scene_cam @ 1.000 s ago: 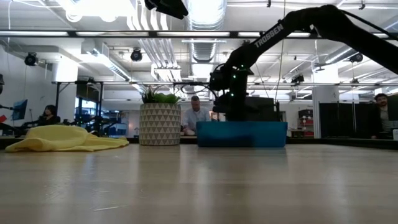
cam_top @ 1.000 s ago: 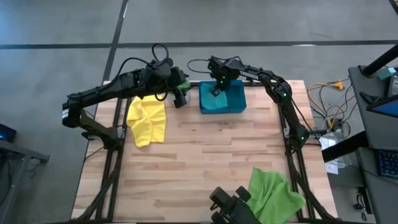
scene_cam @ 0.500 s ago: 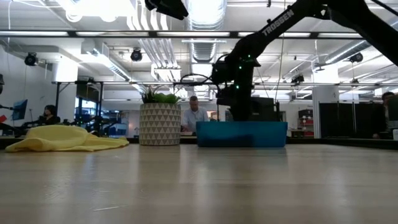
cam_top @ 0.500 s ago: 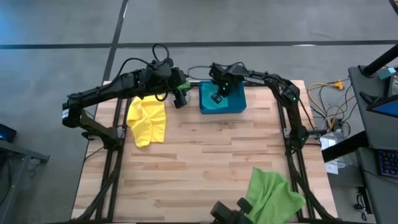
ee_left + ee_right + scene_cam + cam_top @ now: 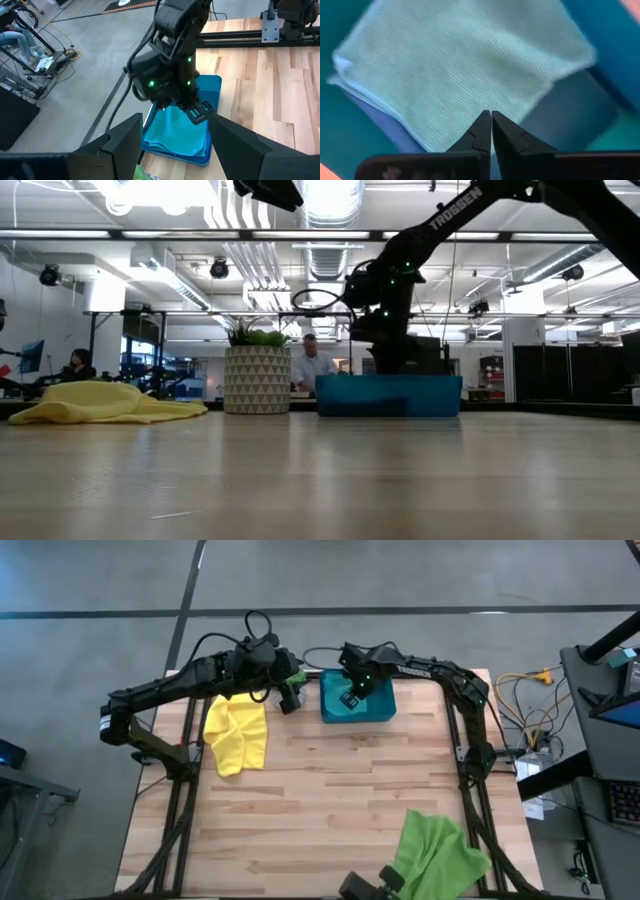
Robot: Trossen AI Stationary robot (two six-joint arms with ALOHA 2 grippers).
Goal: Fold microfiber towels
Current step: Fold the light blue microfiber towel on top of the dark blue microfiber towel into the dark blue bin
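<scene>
The right gripper (image 5: 351, 698) is hanging over the rigid teal-blue plastic tray (image 5: 383, 712) at the table's far edge, its fingers (image 5: 481, 131) pinched together on nothing, tips just above the folded teal microfiber towel (image 5: 470, 75) lying inside. A blue cloth (image 5: 380, 117) is peeking out beneath that one. The left gripper (image 5: 291, 698) is hanging high above the potted plant beside the tray, jaws spread wide and empty. The crumpled yellow microfiber towel (image 5: 237, 733) is lying under the left arm, and the light green microfiber towel (image 5: 437, 853) is resting at the near right corner of the wooden table (image 5: 330, 800).
</scene>
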